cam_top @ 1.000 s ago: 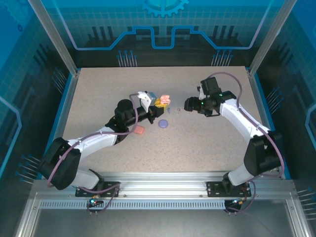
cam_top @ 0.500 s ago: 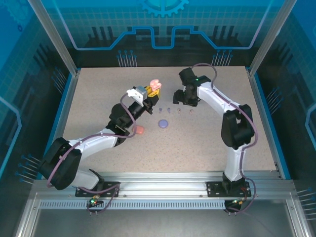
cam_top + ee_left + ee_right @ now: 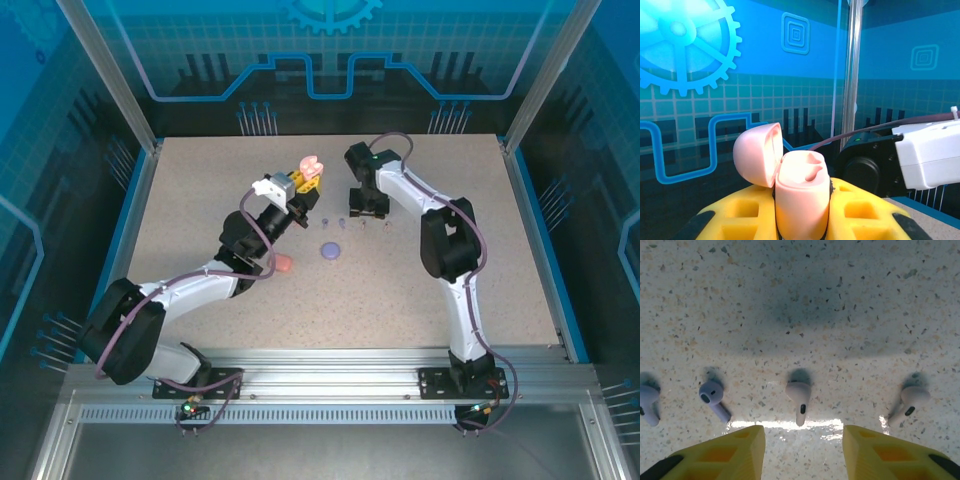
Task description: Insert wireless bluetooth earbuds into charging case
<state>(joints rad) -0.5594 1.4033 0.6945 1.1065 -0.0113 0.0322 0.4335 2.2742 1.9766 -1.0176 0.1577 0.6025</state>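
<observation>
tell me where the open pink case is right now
The pink case is clamped in the left gripper, lid open; in the top view it sits toward the back middle of the table, just left of the right gripper.

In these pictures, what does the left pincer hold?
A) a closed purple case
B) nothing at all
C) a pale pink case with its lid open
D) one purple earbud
C: in the left wrist view the left pincer is shut on the pale pink case, and its lid stands hinged open to the left.
</observation>
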